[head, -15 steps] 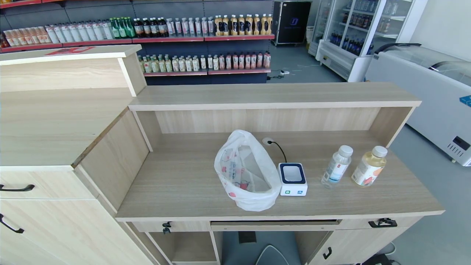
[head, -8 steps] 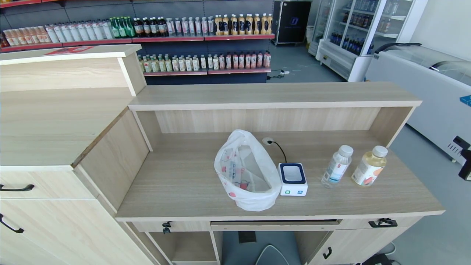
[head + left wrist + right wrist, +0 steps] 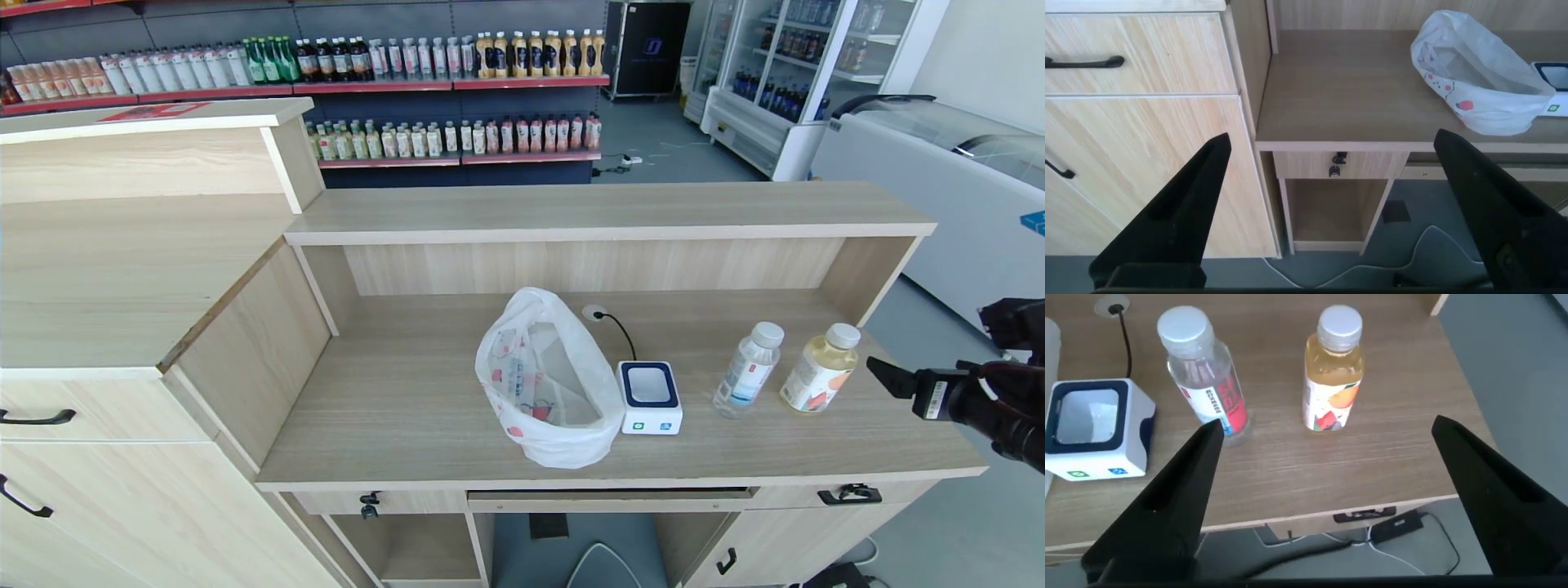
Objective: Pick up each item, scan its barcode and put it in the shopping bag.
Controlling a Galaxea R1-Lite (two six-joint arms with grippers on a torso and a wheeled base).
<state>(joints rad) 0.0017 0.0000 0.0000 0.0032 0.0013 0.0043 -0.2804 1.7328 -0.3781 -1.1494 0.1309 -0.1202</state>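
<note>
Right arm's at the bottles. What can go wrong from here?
1. The juice bottle and the water bottle stand upright, close together; the open right gripper may tip one while grasping the other.
2. The shopping bag is limp and slumps right beside the scanner; a bottle lowered in may catch its rim or collapse it.

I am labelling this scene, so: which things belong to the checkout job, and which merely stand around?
Job: clear water bottle with white cap; yellow juice bottle with white cap; white-and-blue square scanner; white plastic shopping bag.
Bystanders: red shelves of drink bottles; glass-door fridge; white chest freezer.
</note>
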